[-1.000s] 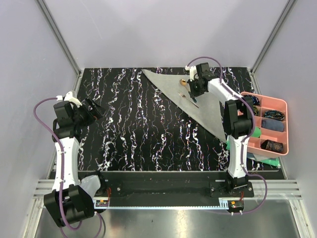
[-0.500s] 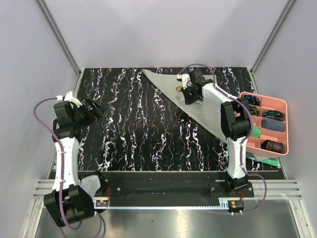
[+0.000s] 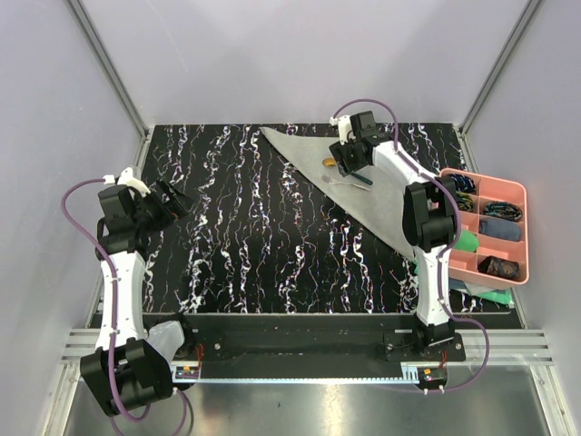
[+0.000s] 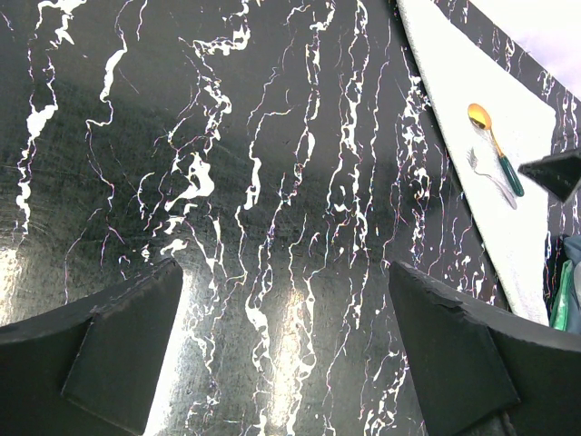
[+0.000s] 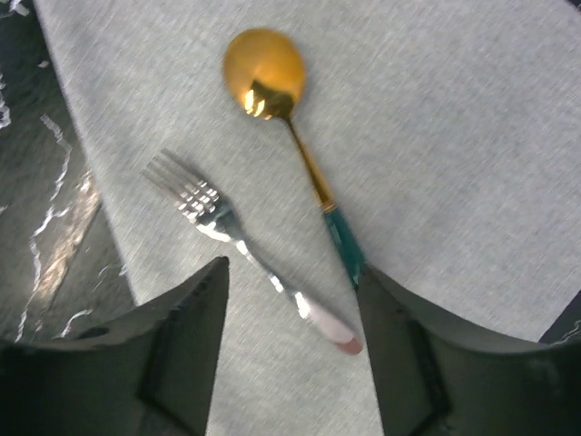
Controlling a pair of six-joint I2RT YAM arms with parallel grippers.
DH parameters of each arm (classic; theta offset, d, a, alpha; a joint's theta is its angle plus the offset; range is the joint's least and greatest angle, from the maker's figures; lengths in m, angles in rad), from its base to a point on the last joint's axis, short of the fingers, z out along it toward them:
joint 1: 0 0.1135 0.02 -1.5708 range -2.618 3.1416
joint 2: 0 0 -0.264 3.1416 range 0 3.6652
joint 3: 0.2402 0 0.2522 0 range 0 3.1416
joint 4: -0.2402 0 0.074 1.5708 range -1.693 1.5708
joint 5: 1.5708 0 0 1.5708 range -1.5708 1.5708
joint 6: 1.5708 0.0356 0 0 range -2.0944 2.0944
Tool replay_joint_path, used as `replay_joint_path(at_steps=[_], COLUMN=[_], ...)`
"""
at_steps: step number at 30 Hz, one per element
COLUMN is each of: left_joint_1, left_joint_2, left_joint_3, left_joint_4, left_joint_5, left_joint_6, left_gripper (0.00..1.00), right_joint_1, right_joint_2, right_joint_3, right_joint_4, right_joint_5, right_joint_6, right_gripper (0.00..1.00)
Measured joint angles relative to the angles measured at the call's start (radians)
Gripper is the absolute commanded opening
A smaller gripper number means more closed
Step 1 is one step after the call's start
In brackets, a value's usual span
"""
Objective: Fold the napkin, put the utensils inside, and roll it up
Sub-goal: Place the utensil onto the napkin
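The black table (image 3: 254, 236), veined with white, fills the workspace. The napkin (image 3: 368, 204) lies on its far right part, folded into a long triangle with one point toward the back edge and another toward the right arm's base. A pink tray (image 3: 524, 218) with compartments sits at the right edge of the table, just beside the napkin, and folded green cloth (image 3: 495, 295) shows at its near end.

The left gripper (image 3: 172, 198) hangs over the left side of the table, well apart from the napkin, its jaws spread wide with nothing between them. The right gripper (image 3: 349, 163) hovers low over the upper part of the napkin, its jaws apart and holding nothing.

Both utensils lie flat on the cloth under it, side by side. The spoon (image 5: 313, 177) has a gold bowl and a teal handle that ends by the right finger, whether touching it I cannot tell. The fork (image 5: 245, 250) looks silver here, and its handle end lies in the gap between the fingers.
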State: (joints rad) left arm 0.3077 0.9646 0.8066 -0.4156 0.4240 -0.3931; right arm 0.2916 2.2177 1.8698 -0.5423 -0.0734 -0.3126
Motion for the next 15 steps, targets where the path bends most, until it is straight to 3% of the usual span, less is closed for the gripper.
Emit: replay_joint_path(at_steps=[15], left_joint_1=[0.006], left_joint_2=[0.009], left_joint_3=[0.0], left_joint_4=[0.0], left_joint_5=[0.0], left_joint_6=[0.0], left_gripper=[0.99], right_joint_1=[-0.05], right_joint_2=[0.186], right_joint_3=[0.132], right_joint_4=[-0.014], right_joint_5=[-0.104], right_joint_6=[-0.006], right_gripper=[0.72])
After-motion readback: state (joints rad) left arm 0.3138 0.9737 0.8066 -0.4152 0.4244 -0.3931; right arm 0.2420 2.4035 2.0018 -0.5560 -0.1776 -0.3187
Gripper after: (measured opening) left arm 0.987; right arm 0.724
